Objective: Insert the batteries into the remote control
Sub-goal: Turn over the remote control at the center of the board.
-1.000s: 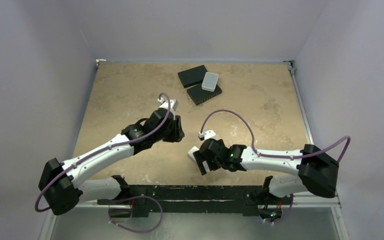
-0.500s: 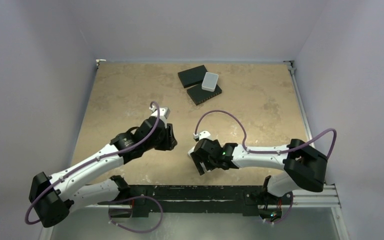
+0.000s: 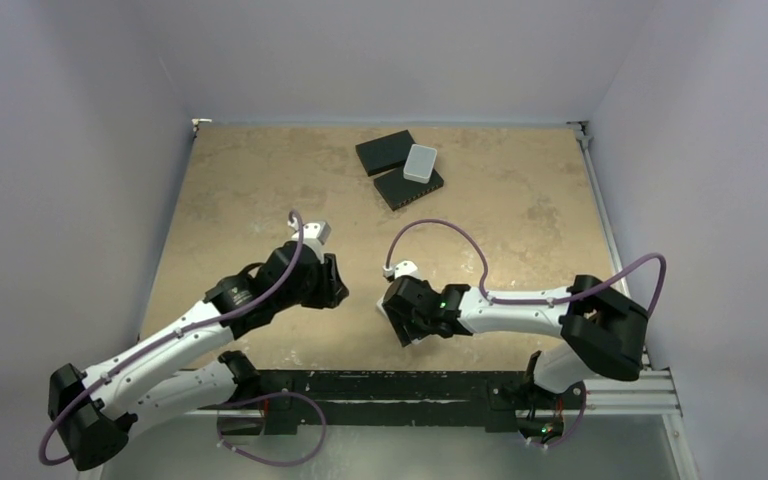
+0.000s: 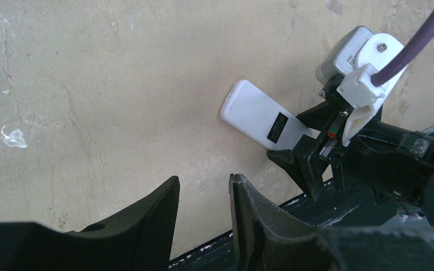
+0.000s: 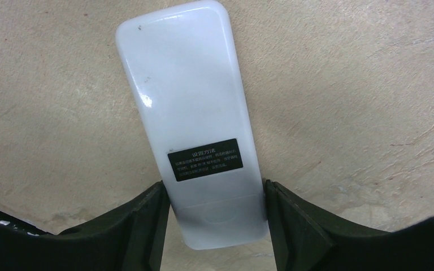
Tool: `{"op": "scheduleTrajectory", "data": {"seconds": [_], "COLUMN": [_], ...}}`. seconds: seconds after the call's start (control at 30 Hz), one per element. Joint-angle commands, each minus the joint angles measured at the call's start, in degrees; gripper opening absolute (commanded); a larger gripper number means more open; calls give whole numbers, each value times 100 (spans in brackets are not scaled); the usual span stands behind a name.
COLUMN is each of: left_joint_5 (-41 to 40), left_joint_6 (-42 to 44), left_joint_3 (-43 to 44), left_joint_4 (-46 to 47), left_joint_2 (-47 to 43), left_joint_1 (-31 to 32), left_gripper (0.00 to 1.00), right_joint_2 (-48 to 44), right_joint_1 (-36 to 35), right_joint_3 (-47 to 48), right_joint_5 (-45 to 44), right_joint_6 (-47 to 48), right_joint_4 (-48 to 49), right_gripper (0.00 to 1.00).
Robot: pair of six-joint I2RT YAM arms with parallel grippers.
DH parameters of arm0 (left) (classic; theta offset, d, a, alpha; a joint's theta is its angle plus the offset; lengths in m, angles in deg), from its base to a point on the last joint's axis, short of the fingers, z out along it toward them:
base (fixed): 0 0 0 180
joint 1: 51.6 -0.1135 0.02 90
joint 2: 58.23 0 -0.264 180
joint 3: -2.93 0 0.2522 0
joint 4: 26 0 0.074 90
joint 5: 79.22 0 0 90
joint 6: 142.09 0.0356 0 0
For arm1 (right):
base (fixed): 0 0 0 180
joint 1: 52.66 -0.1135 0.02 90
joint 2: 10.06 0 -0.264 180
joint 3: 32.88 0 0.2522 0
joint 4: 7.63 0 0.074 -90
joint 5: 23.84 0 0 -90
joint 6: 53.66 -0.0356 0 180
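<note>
The remote control [image 5: 192,113] lies back side up on the tan table, white with a small black label; it also shows in the left wrist view as the remote control [image 4: 257,116]. My right gripper [image 5: 215,195] [image 3: 400,320] straddles its near end, and both fingers press its long sides. My left gripper [image 4: 203,186] [image 3: 332,285] hovers to the left of the remote, open with a narrow gap and nothing between its fingers. The batteries are out of view.
At the back of the table [image 3: 260,190] lie two black flat boxes [image 3: 384,151] [image 3: 409,187], with a pale grey rounded box [image 3: 420,162] resting across them. A black rail [image 3: 380,385] runs along the near edge just in front of both grippers.
My right gripper's jaws have closed in onto the sides of the remote. The left arm has drawn back toward the near left, its jaws unchanged.
</note>
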Motion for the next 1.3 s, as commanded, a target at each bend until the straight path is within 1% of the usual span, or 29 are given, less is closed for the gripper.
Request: {"op": "scheduleTrajectory", "data": {"seconds": [0.0, 0.2, 0.3, 0.43, 0.63, 0.73, 0.8, 0.93, 1.07, 1.27], "left_joint_5": [322, 490, 537, 732, 1375, 1730, 1975, 2484, 2773, 3171], "left_joint_6": [-181, -305, -352, -425, -597, -683, -727, -857, -1070, -1361], "left_joint_3": [-120, -257, -314, -382, -500, -544, -546, -562, -635, -777], "left_joint_4": [115, 202, 244, 387, 835, 1141, 1317, 1724, 2089, 2563], "left_joint_2": [-241, -403, -504, -577, -763, -854, -860, -842, -878, -671], "left_joint_1": [31, 31, 24, 27, 28, 24, 29, 24, 27, 28], "left_gripper": [38, 38, 38, 38, 39, 40, 43, 49, 56, 58], "right_joint_2": [133, -237, -571, -1079, -2208, -2637, -2862, -3274, -3466, -3573], "right_joint_1": [-17, -19, -18, -19, -10, -16, -14, -16, -17, -18], "right_joint_3": [103, 105, 40, -27, -221, -249, -235, -225, -108, 74], "right_joint_5": [-195, -118, -60, 137, 733, 1006, 1158, 1403, 1318, 1482], "right_joint_6": [-114, -228, -304, -412, -507, -415, -306, -50, 231, 665], "right_joint_4": [-93, -186, -192, -246, -131, -175, -229, -376, -624, -805], "right_gripper": [47, 24, 17, 16, 14, 14, 14, 14, 14, 13]}}
